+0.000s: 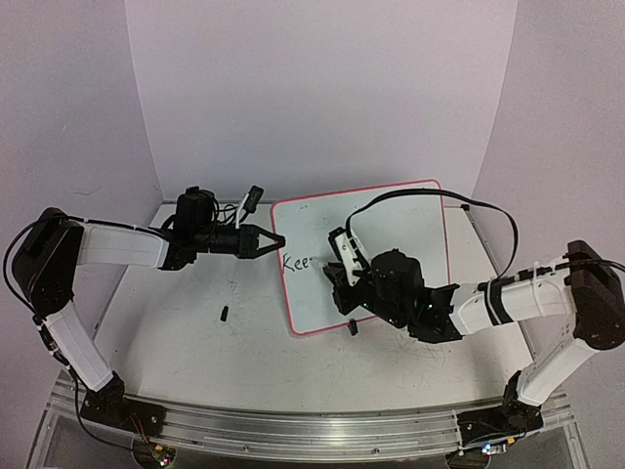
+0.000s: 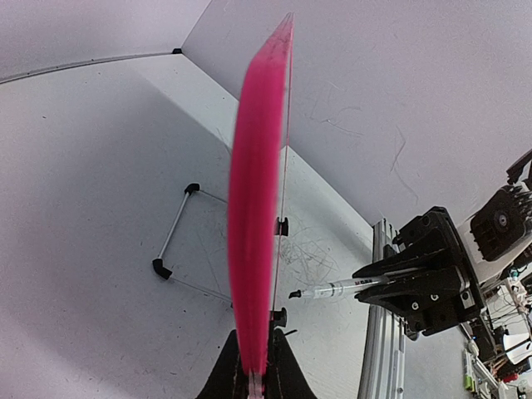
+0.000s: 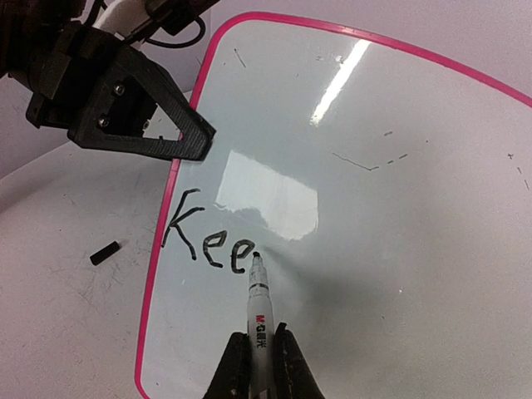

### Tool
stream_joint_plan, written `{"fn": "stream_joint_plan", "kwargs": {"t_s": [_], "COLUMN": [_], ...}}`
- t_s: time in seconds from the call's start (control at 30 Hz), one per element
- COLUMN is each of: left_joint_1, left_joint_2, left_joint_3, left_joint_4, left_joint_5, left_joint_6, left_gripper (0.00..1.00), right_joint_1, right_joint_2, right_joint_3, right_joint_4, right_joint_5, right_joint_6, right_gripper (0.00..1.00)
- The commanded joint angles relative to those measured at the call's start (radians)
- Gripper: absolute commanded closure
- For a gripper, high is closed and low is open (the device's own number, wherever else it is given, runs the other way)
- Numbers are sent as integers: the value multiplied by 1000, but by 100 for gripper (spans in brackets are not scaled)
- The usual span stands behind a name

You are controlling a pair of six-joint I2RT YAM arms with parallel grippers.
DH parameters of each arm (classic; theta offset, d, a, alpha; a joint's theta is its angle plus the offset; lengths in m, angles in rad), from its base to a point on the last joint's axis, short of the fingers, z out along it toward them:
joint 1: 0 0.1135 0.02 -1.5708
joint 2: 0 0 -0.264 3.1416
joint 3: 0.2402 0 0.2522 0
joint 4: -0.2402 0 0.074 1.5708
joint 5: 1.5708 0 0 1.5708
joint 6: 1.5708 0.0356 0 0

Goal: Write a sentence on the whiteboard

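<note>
Closest to the right wrist camera, the right gripper [image 3: 259,353] has its two dark fingers clenched on the barrel of a white marker [image 3: 258,309], which points away from the lens with its black tip down on the whiteboard [image 3: 399,249]. The tip sits right at the end of the sentence [image 3: 208,241], of which only "Kee" stands on the board in thin black letters (the second "e" is touching the nib). The writing lies near the board's left edge, about halfway along it.

The board lies on the scuffed table [image 1: 176,332], right of centre, its pink rim and rounded corners plain from above. The left gripper [image 2: 253,374] is clamped on that left rim: in its own wrist view the pink edge, blurred, runs straight up from between the closed fingers, and the right wrist view shows the black finger pinching the rim just above the "K".

A small black piece [image 3: 103,253] rests on the table left of the board, apart from it
</note>
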Motion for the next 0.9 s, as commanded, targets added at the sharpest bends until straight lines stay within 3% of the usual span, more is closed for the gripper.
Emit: {"fn": "stream_joint_plan", "kwargs": {"t_s": [0.0,0.87], "left_joint_1": [1,1], "left_joint_2": [-30,-31], "left_joint_3": [8,9], "left_joint_4": [45,45], "left_joint_5": [9,9], "left_joint_6": [23,23], "left_gripper": [92,92], "right_joint_1": [-4,-4], "right_joint_2": [20,47], "right_joint_3": [53,62], "right_joint_4": [15,-46], "right_joint_5": [23,73], "right_joint_6": [-9,0], "right_gripper": [100,100]}}
